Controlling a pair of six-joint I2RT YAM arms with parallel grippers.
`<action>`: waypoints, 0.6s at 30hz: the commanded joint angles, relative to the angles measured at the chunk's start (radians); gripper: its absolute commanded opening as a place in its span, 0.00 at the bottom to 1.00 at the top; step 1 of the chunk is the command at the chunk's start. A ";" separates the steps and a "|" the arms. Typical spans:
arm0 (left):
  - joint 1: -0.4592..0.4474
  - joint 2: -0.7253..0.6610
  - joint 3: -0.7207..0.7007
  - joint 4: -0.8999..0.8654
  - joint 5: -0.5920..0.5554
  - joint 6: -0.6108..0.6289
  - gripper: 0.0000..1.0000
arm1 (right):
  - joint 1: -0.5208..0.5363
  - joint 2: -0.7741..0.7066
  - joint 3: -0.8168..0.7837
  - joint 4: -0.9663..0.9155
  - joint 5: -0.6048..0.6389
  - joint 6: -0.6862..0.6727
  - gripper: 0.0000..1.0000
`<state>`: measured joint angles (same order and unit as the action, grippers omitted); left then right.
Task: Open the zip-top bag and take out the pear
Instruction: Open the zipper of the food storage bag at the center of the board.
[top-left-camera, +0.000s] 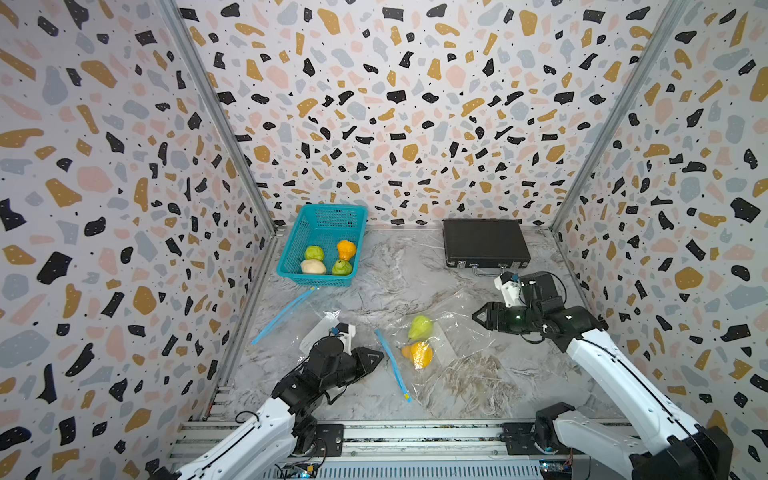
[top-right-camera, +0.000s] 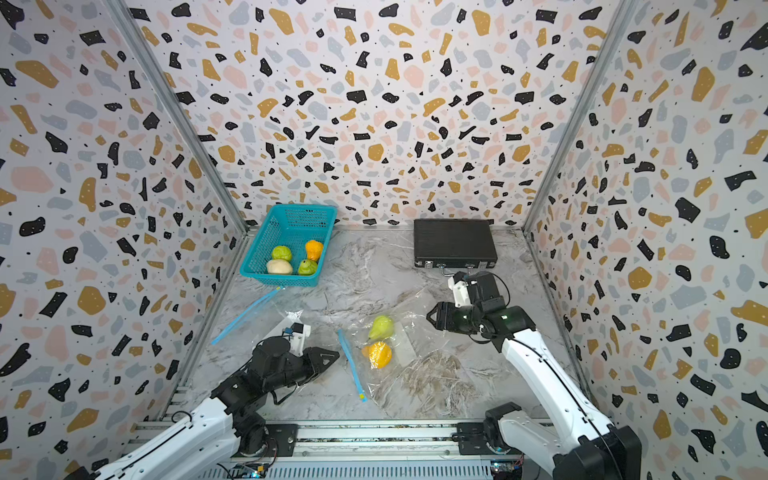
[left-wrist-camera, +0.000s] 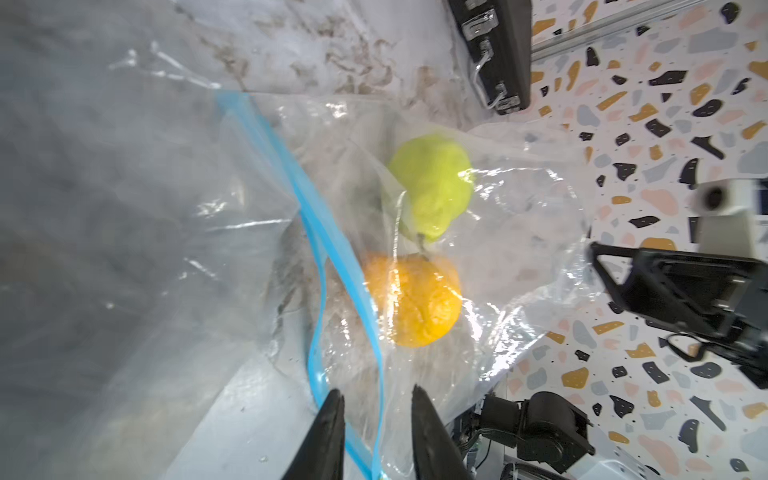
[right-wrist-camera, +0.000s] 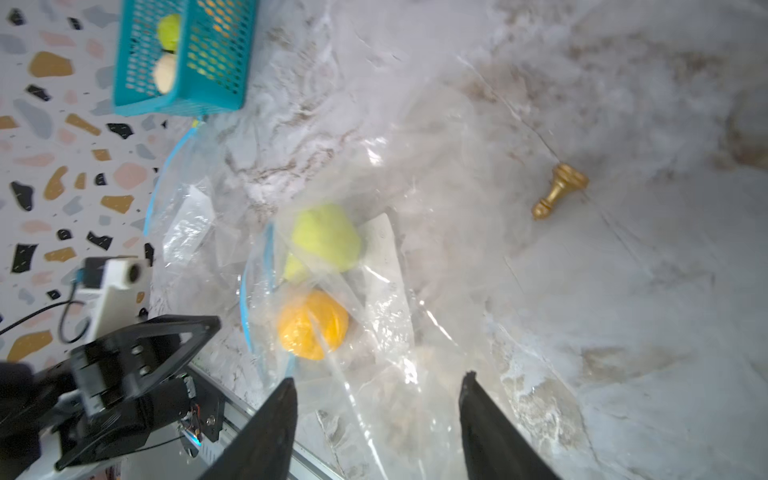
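The left gripper (left-wrist-camera: 377, 392) stood narrowly parted just left of the blue zip strip (left-wrist-camera: 289, 174); the right gripper (right-wrist-camera: 380, 378) gaped wide, grasping nothing.

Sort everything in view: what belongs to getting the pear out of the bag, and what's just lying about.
Job:
zip-top bag
pear

Lying about:
orange fruit in that bag
teal basket
black case
second bag
gold chess piece

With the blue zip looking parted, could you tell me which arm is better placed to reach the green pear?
Probably left: the left fingers hover short of the clear zip-top bag's blue zip strip, facing the green pear. The open right fingers hover at the opposite side.
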<state>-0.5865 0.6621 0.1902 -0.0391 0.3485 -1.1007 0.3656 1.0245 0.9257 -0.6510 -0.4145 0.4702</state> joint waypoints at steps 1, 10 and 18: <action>-0.003 0.043 0.023 -0.028 -0.018 0.067 0.28 | 0.119 -0.013 0.059 -0.128 0.023 -0.093 0.65; 0.110 0.131 0.053 0.034 0.059 0.106 0.27 | 0.363 0.027 0.050 -0.106 0.187 -0.060 0.69; 0.448 -0.036 0.149 -0.223 0.231 0.220 0.27 | 0.702 0.382 0.162 -0.042 0.385 -0.047 0.68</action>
<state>-0.2173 0.6552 0.3008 -0.1604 0.4850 -0.9459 1.0149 1.3567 1.0298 -0.7006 -0.1291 0.4156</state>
